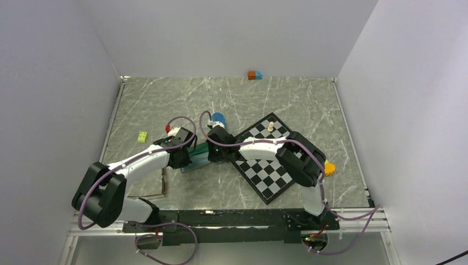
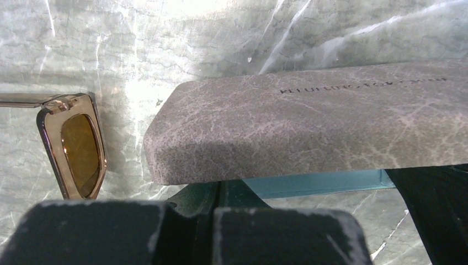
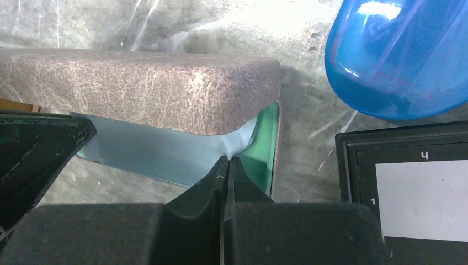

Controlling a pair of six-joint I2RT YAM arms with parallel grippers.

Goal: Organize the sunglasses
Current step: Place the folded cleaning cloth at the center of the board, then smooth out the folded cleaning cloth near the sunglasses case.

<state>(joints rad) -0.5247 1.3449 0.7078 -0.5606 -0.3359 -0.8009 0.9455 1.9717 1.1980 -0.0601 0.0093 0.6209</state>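
The brown-framed sunglasses (image 2: 74,146) lie on the marble left of my left gripper, and they also show in the top view (image 1: 164,186). The purple pair is not in view. A case with a grey-brown mottled lid (image 2: 309,121) and a green inside (image 3: 265,149) lies between my grippers, with a light-blue cloth (image 3: 160,157) under the lid. My right gripper (image 3: 227,160) is shut on a bunched corner of the cloth. My left gripper (image 2: 219,185) is shut with its tips under the lid at the cloth's edge (image 2: 325,182). I cannot tell whether it pinches anything.
The blue capsule case (image 3: 397,55) lies just beyond the right gripper (image 1: 219,117). The chessboard (image 1: 265,165) lies to the right with a pale piece (image 1: 270,127) on it. A yellow-green brick (image 1: 143,137), back blocks (image 1: 254,75) and an orange object (image 1: 329,168) lie around.
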